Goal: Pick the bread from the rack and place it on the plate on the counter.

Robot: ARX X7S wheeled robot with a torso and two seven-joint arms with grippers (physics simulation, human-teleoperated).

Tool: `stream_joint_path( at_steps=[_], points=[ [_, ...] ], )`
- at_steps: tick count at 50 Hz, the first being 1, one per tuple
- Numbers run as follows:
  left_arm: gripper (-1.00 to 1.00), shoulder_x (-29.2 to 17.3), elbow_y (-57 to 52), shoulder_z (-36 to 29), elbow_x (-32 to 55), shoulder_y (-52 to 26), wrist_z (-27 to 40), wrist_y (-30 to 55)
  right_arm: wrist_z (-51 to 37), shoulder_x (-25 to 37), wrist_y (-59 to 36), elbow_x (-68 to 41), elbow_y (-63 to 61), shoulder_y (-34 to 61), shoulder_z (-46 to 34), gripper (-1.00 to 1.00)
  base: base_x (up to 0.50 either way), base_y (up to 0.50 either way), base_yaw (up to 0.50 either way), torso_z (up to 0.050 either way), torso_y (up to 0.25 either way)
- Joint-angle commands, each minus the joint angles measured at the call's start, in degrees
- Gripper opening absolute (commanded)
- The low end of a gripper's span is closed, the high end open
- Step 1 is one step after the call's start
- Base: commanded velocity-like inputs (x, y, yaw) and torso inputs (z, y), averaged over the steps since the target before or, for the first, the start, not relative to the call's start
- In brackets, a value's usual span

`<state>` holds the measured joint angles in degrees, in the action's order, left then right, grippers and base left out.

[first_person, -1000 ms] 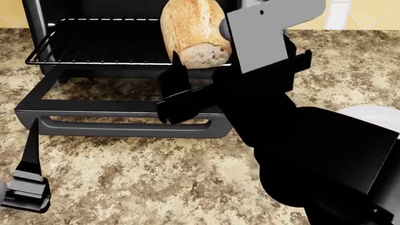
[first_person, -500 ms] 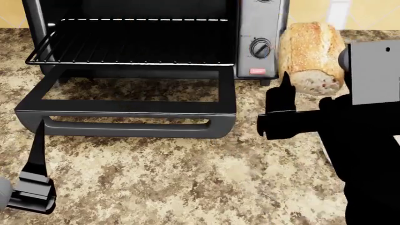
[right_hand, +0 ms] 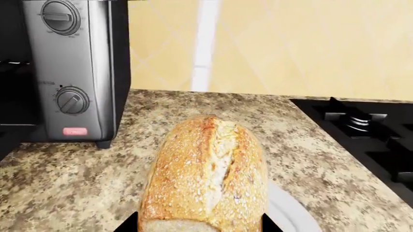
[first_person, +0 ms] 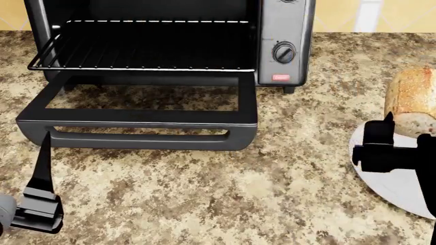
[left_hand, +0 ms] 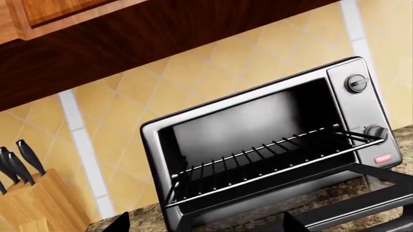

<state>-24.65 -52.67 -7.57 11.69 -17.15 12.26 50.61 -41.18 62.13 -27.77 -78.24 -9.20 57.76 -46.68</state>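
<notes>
Yellow diamond-pattern wall tiles back a speckled granite-look counter (first_person: 225,194) on which a toaster oven (first_person: 283,35) stands with its dark door (first_person: 143,122) folded down flat toward the viewer. The wire rack (first_person: 143,48) sits partly drawn out of the oven cavity and carries nothing. A knife block (left_hand: 36,198) stands beside the oven on its far side from the controls, and a black stove grate (right_hand: 361,125) lies past the counter's other end. The right end effector (first_person: 409,148) is at the right edge of the head view, clamped on the bread (right_hand: 206,179), whose golden crust faces up. The bread is held over the white plate (first_person: 391,186), which rests on the counter well apart from the oven; contact between bread and plate cannot be determined. The left end effector (first_person: 38,199) hangs low at the near left, in front of the oven door; whether it is spread or closed cannot be determined.
</notes>
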Motion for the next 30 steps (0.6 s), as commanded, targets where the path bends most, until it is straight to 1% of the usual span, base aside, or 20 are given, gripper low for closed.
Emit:
stream_joint_path(
  at_steps=[1, 16, 30],
  points=[
    [1.00, -0.1, 0.4, -0.8, 0.0, -0.7, 0.2, 0.3, 2.2, -1.0, -1.4, 3.8, 5.4, -0.5, -1.2, -1.00, 0.00, 0.00, 0.00, 0.000, 0.000],
    [1.00, 0.0, 0.1, -1.7, 0.2, -1.7, 0.7, 1.4, 4.1, -3.3, -2.9, 5.3, 12.0, -0.8, -2.8, -1.00, 0.00, 0.00, 0.00, 0.000, 0.000],
    [1.00, -0.2, 0.2, -2.7, 0.1, -2.2, 1.0, 2.1, 8.3, -8.8, -3.8, 9.2, 21.9, 1.4, -5.2, -1.00, 0.00, 0.00, 0.00, 0.000, 0.000]
  ],
)
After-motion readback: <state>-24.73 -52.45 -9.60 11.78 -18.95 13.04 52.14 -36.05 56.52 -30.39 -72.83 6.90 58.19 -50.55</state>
